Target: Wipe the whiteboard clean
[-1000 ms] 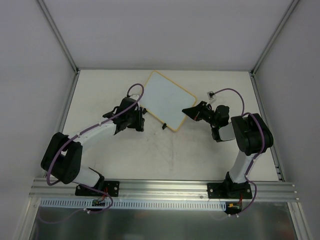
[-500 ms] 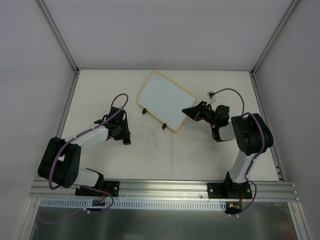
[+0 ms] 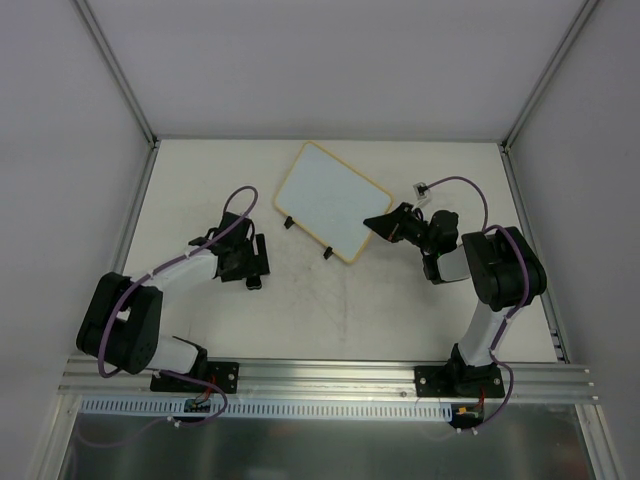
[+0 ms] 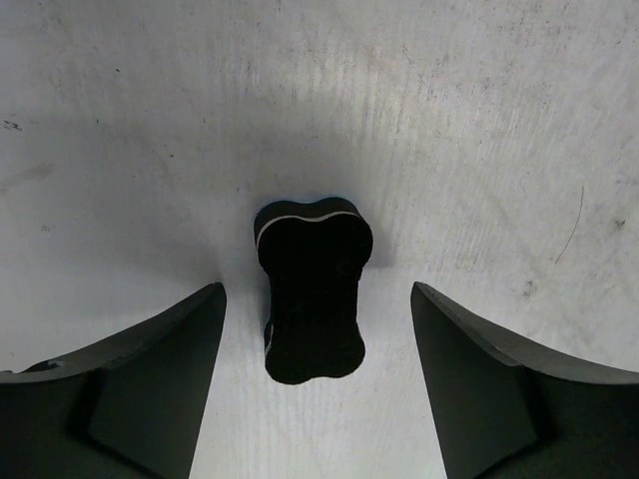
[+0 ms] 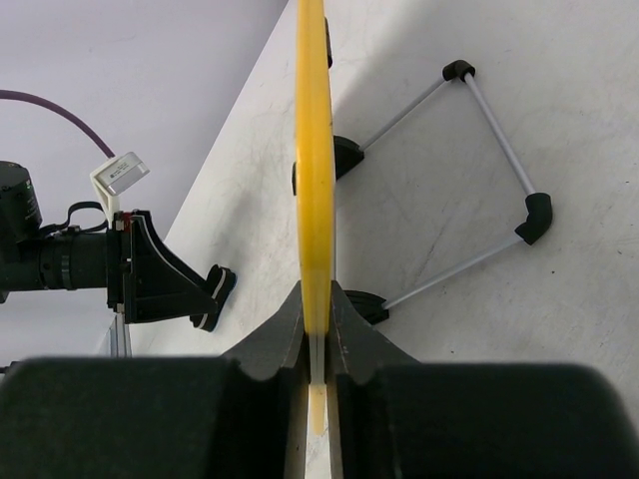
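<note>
Left gripper (image 4: 315, 291) hangs low over the tabletop (image 3: 400, 310), on its left half, about midway between the near and the far edge. It is released: the two fingers (image 4: 150, 379) stand well apart and hold nothing. The eraser (image 4: 312, 299), a small black block with a narrow waist, lies on the tabletop between them and touches neither one. From above, this gripper (image 3: 258, 265) points to the right, toward the middle of the tabletop.

A little farther, on the right half, the right gripper (image 3: 375, 222) is clenched on the board (image 3: 330, 200). In the right wrist view its fingers (image 5: 275, 344) press from both sides on the thin yellow frame of the board (image 5: 315, 150), which is seen there edge-on and upright.

The board stands at the middle of the tabletop, toward the far edge, and is turned diagonally to the edges. The gripper holds it at its short right side. From above, its face looks plain white. Two small black feet (image 3: 288, 222) sit under its near-left long side and rest on the tabletop. In the right wrist view, thin grey rods (image 5: 489, 170) with black joints run out from the feet (image 5: 347, 155) and lie on the tabletop on one side of the board.
</note>
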Available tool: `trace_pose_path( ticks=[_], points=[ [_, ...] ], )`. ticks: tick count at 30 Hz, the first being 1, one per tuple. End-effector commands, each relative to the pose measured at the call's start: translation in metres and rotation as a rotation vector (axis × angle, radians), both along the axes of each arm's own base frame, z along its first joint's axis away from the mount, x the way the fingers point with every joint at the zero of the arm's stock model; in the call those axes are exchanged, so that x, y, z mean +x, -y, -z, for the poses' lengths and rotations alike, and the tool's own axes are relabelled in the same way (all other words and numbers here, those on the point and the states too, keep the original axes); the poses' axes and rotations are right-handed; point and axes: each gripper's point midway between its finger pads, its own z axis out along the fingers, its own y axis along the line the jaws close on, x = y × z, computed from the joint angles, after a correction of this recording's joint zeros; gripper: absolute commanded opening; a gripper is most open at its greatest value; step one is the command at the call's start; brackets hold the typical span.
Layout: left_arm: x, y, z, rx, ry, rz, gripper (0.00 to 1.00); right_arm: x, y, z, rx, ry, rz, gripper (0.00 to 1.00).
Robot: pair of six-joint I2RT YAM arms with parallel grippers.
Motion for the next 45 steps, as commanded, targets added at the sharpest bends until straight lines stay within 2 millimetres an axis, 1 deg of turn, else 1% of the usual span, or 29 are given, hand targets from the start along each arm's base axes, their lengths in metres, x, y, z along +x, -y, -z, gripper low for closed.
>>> trace_pose_path(
  ticks=[1,3,4,6,7,8,11,14,16,18,19,24,25,26,28,29,31,33,35,36,37,38,39,40,41,42,43,44,45],
  points=[
    [-0.005,-0.009,-0.008,0.010,0.008,-0.030,0.76,-0.003,-0.010,-0.050,0.032,0.268,-0.051,0.10],
    [-0.004,-0.010,-0.015,0.006,0.036,-0.039,0.78,-0.003,-0.010,-0.050,0.031,0.270,-0.050,0.11],
    [-0.003,-0.010,-0.020,0.001,0.056,-0.044,0.80,-0.002,-0.010,-0.051,0.032,0.270,-0.050,0.14],
    [-0.004,-0.012,-0.022,0.002,0.063,-0.050,0.85,-0.002,-0.009,-0.051,0.030,0.272,-0.047,0.18],
    [-0.004,-0.012,-0.024,0.000,0.072,-0.048,0.89,-0.002,-0.010,-0.051,0.032,0.271,-0.047,0.24],
    [-0.005,-0.012,-0.024,0.000,0.072,-0.047,0.90,-0.002,-0.009,-0.050,0.032,0.268,-0.047,0.26],
    [-0.007,-0.013,-0.024,0.003,0.072,-0.049,0.92,-0.002,-0.009,-0.051,0.031,0.271,-0.047,0.34],
    [-0.008,-0.014,-0.024,0.003,0.077,-0.053,0.94,-0.001,-0.009,-0.051,0.031,0.273,-0.045,0.36],
    [-0.008,-0.014,-0.026,0.000,0.084,-0.055,0.96,-0.002,-0.008,-0.049,0.032,0.264,-0.041,0.41],
    [-0.008,-0.015,-0.028,-0.001,0.092,-0.058,0.99,0.002,-0.003,-0.050,0.033,0.262,-0.021,0.44],
    [-0.007,-0.016,-0.029,0.001,0.099,-0.061,0.99,0.002,-0.001,-0.049,0.037,0.253,-0.014,0.47],
    [-0.008,-0.017,-0.032,-0.001,0.112,-0.068,0.99,0.005,0.009,-0.049,0.036,0.245,0.021,0.56],
    [-0.008,-0.017,-0.032,-0.002,0.115,-0.072,0.99,0.005,0.011,-0.050,0.036,0.248,0.027,0.61],
    [-0.008,-0.018,-0.035,-0.003,0.130,-0.080,0.99,0.005,0.014,-0.054,0.037,0.255,0.038,0.63],
    [-0.008,-0.021,-0.040,-0.004,0.153,-0.091,0.99,0.001,0.017,-0.056,0.037,0.260,0.046,0.68],
    [-0.008,-0.022,-0.046,-0.011,0.181,-0.099,0.99,0.000,0.020,-0.061,0.039,0.270,0.054,0.70],
    [-0.008,-0.026,-0.051,-0.004,0.213,-0.114,0.99,-0.004,0.023,-0.062,0.038,0.273,0.061,0.73],
    [-0.008,-0.029,-0.062,-0.012,0.262,-0.124,0.99,-0.006,0.028,-0.069,0.040,0.288,0.080,0.75],
    [-0.009,-0.031,-0.070,-0.019,0.300,-0.132,0.99,-0.008,0.038,-0.068,0.043,0.274,0.120,0.78],
    [-0.009,-0.033,-0.072,-0.020,0.313,-0.138,0.99,-0.012,0.042,-0.076,0.047,0.292,0.133,0.79],
    [-0.009,-0.034,-0.074,-0.019,0.324,-0.142,0.99,-0.014,0.046,-0.077,0.044,0.298,0.153,0.80],
    [-0.010,-0.035,-0.078,-0.027,0.346,-0.148,0.99,-0.020,0.050,-0.072,0.039,0.286,0.167,0.81],
    [-0.011,-0.036,-0.079,-0.027,0.354,-0.152,0.99,-0.025,0.052,-0.074,0.039,0.293,0.176,0.81],
    [-0.011,-0.038,-0.080,-0.022,0.364,-0.161,0.99,-0.029,0.057,-0.086,0.047,0.324,0.200,0.82],
    [-0.012,-0.040,-0.083,-0.023,0.386,-0.160,0.99,-0.037,0.063,-0.081,0.049,0.304,0.224,0.82],
    [-0.013,-0.041,-0.085,-0.019,0.398,-0.160,0.99,-0.042,0.067,-0.084,0.054,0.309,0.236,0.83],
    [-0.014,-0.042,-0.087,-0.017,0.408,-0.158,0.99,-0.051,0.069,-0.098,0.066,0.352,0.240,0.87],
    [-0.015,-0.045,-0.090,-0.011,0.431,-0.156,0.99,-0.057,0.073,-0.100,0.067,0.363,0.241,0.89],
    [-0.015,-0.046,-0.092,-0.009,0.443,-0.156,0.99,-0.065,0.073,-0.098,0.070,0.352,0.237,0.93]
  ],
)
